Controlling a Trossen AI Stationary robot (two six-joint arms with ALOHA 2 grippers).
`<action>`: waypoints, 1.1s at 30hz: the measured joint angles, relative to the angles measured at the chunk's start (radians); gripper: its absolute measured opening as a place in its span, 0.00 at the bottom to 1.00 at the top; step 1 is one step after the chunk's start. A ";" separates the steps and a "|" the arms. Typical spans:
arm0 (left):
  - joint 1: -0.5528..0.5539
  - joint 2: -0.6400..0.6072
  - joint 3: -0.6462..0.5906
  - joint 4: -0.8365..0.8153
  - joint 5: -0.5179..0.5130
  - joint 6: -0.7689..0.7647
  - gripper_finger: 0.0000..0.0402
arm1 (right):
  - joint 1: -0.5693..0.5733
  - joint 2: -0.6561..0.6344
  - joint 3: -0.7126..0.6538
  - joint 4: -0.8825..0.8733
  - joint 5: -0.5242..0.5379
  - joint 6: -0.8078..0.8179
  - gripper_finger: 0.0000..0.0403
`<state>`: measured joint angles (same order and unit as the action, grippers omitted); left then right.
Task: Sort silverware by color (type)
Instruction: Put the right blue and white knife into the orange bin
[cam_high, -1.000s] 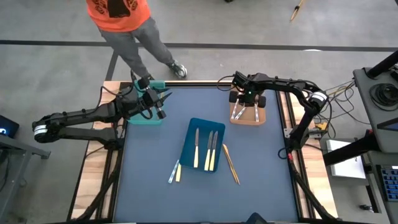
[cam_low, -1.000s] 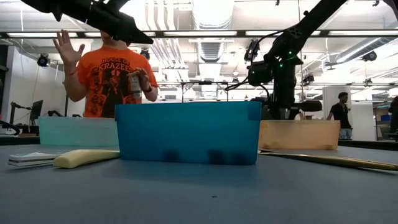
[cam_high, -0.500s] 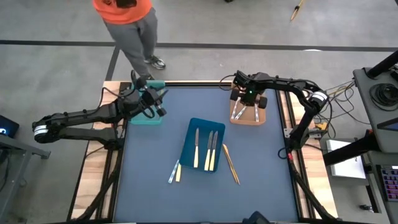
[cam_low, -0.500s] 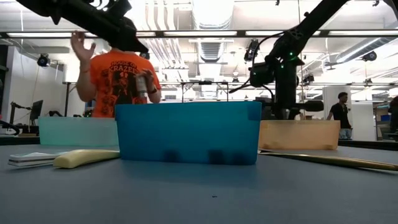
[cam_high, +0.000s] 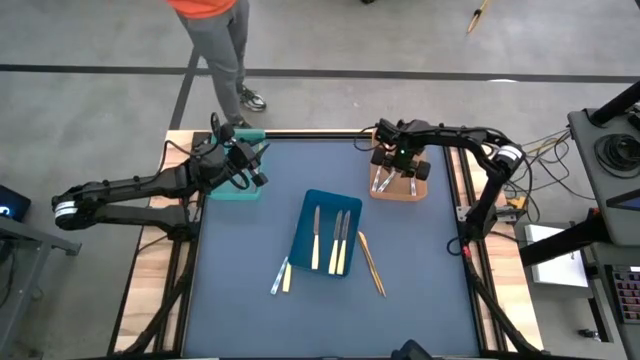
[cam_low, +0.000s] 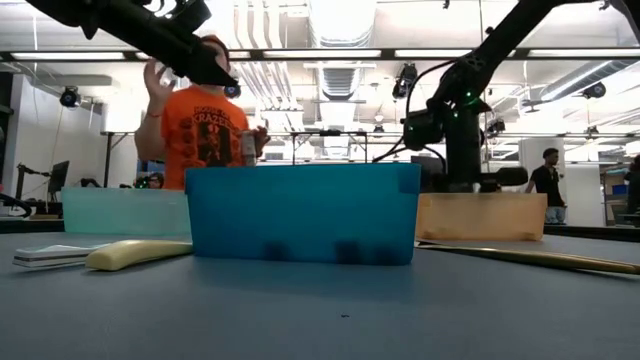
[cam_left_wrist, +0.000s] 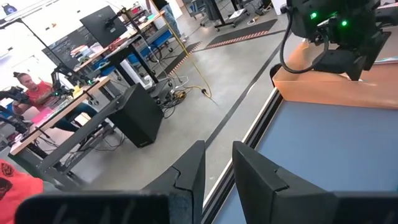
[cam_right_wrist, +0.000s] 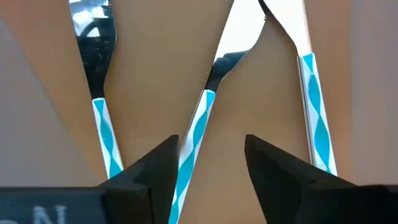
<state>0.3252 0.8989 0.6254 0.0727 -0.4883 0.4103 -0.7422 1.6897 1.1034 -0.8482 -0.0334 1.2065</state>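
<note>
Three blue-and-white striped utensils lie in the orange tray at the far right. My right gripper points down over them, open. The middle utensil's handle runs between its fingers, close beside one; nothing is gripped. Three cream-handled pieces lie in the blue tray at mid-table. Two gold ones and a pale pair lie loose on the mat. My left gripper hovers over the teal tray, a narrow empty gap between its fingers.
A person in an orange shirt stands beyond the table's far edge. In the low view the blue tray stands in front, with the teal tray and the orange tray behind it. Bare mat lies along the near edge.
My right gripper has rolled a little about its downward line over the orange tray. My left gripper has tipped slightly downward over the teal tray. The person behind the table has stepped sideways.
</note>
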 joint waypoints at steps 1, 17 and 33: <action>0.000 0.000 0.000 0.000 0.000 0.000 0.16 | 0.000 0.005 0.000 0.004 0.001 0.001 0.45; 0.000 0.000 0.000 -0.001 0.000 0.000 0.16 | 0.000 0.045 0.000 0.053 0.008 0.017 0.26; 0.000 0.000 0.000 0.000 0.000 0.000 0.16 | 0.000 0.046 0.000 0.068 0.008 0.052 0.06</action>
<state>0.3252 0.8989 0.6254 0.0731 -0.4885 0.4107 -0.7422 1.7359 1.1034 -0.7803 -0.0257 1.2589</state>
